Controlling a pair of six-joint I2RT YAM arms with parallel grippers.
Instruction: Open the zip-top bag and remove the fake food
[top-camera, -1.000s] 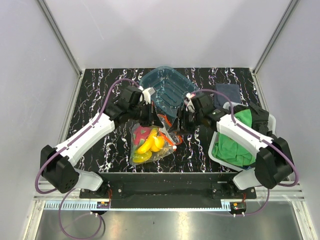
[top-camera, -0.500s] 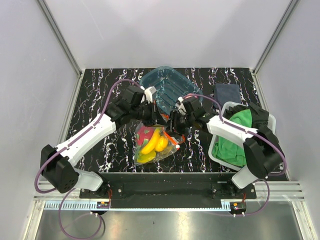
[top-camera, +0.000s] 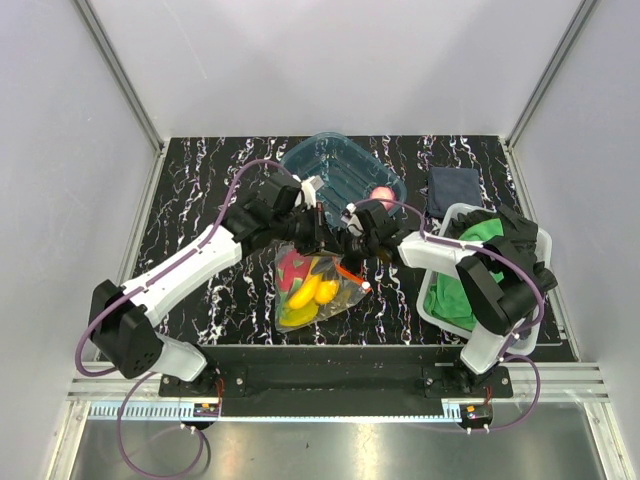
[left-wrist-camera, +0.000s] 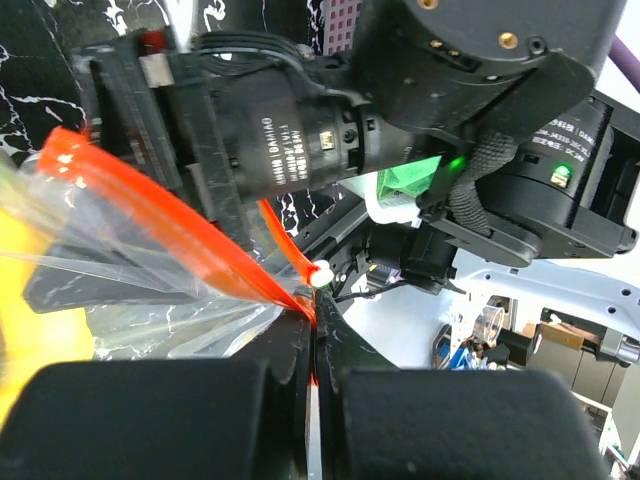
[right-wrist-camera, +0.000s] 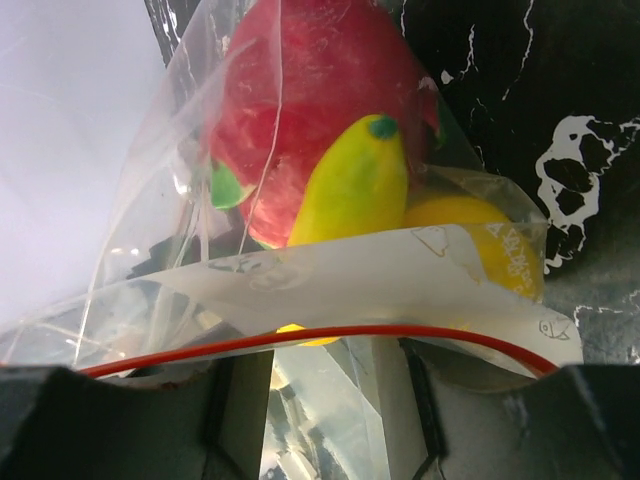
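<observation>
Nearest me sits the zip-top bag (top-camera: 325, 300), fake food (top-camera: 305, 290) inside. At its far edge my left gripper (left-wrist-camera: 312, 335) is pinched tight on the red zip strip (left-wrist-camera: 190, 240). My right gripper (right-wrist-camera: 320, 400), fingers half apart, faces it with the strip running crosswise between them.

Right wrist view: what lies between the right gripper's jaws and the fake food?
In the right wrist view, the red zip strip and a clear wall of the zip-top bag lie between the jaws of the right gripper and the fake food.
</observation>
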